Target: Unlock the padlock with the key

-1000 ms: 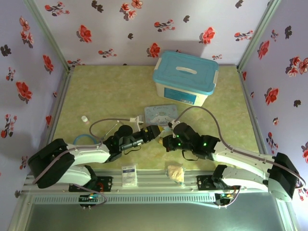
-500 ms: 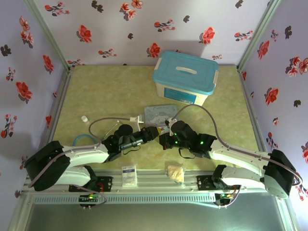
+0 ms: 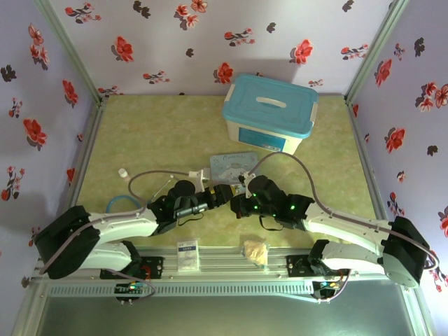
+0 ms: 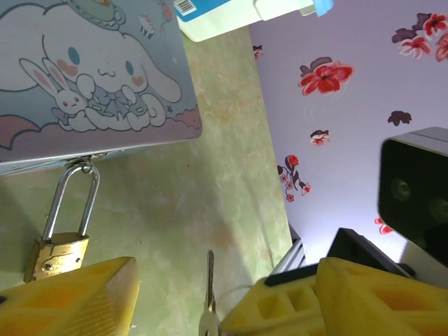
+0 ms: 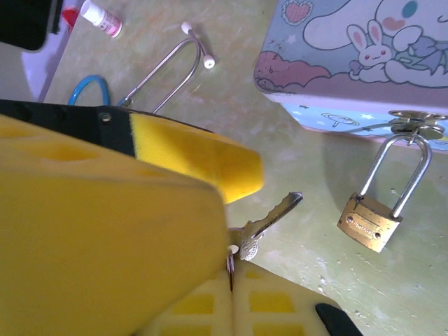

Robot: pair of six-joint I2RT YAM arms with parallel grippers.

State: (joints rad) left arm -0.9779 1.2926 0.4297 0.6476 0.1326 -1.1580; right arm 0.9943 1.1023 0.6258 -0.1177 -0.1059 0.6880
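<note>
Top external, right gripper (image 3: 236, 204) gripping key (image 5: 269, 218), leftward

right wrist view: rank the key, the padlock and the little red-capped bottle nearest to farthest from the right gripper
From the right gripper:
1. key, right at the fingertips, pointing up-right.
2. padlock, off to the right, hanging below the tin.
3. bottle, far off at the top left.

The left gripper (image 3: 225, 194) and right gripper (image 3: 240, 204) sit nearly tip to tip. A cartoon tin (image 3: 231, 164) lies just beyond them, a teal-lidded box (image 3: 269, 112) farther.
</note>
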